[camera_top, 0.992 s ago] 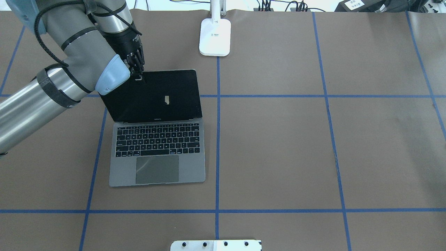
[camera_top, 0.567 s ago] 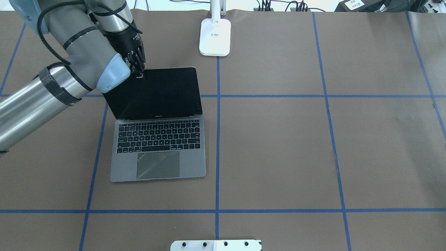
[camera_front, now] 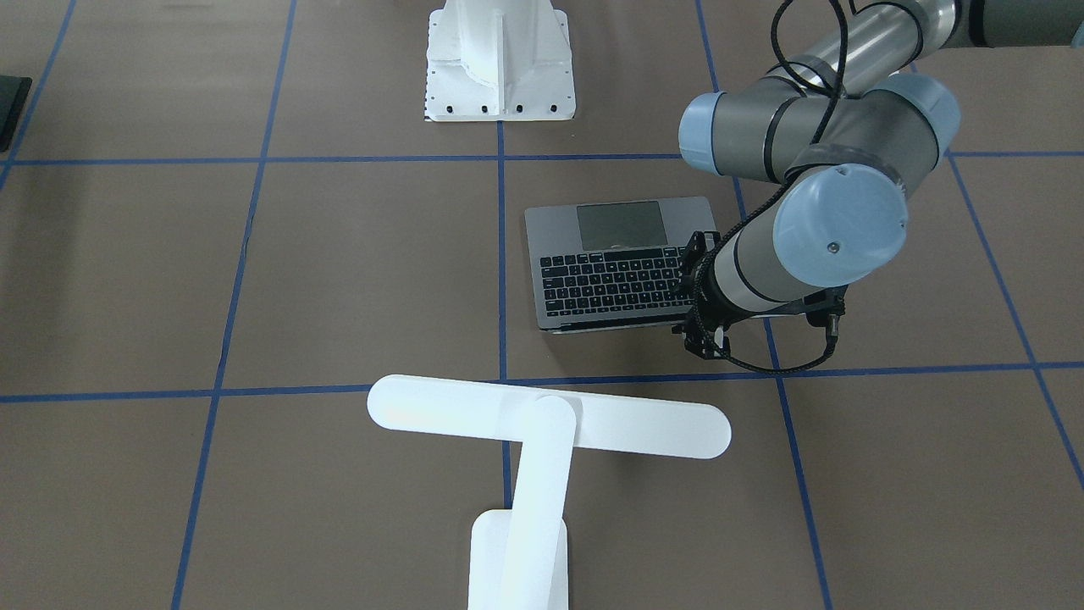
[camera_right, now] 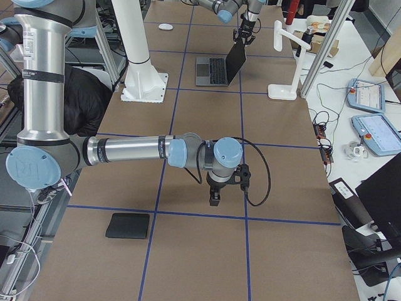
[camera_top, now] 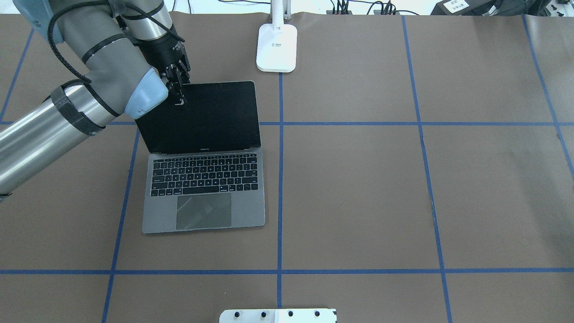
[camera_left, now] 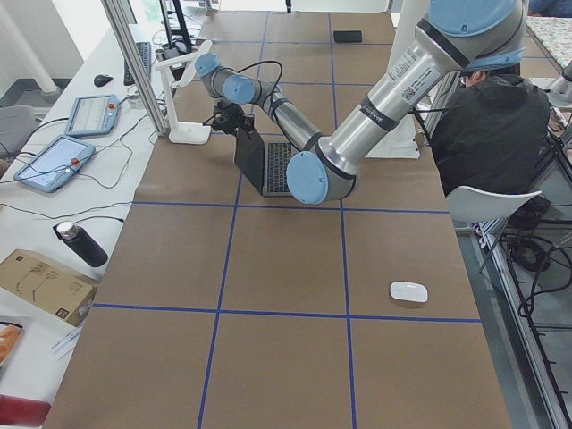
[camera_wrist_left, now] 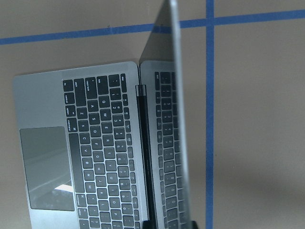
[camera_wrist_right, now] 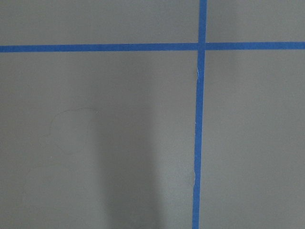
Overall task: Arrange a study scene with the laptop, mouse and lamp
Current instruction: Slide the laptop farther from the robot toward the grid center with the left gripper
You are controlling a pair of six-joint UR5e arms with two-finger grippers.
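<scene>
The left gripper (camera_top: pixel 180 95) is letting go of the lid of the laptop (camera_top: pixel 204 179) at its top left corner — screen roughly upright, base flat on the table (camera_top: pixel 358 202). I'd follow the hinge's arc gently, so the base doesn't skid toward the lamp (camera_top: pixel 276 47) beyond. The right gripper (camera_right: pixel 214 199) — 1 far view — I cannot tell.

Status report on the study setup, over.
Left tool releasing laptop lid's top corner, lid up. Right tool hanging apart, open or shut unclear. Mouse untouched, far off. Lamp beside, clear of lid.
</scene>
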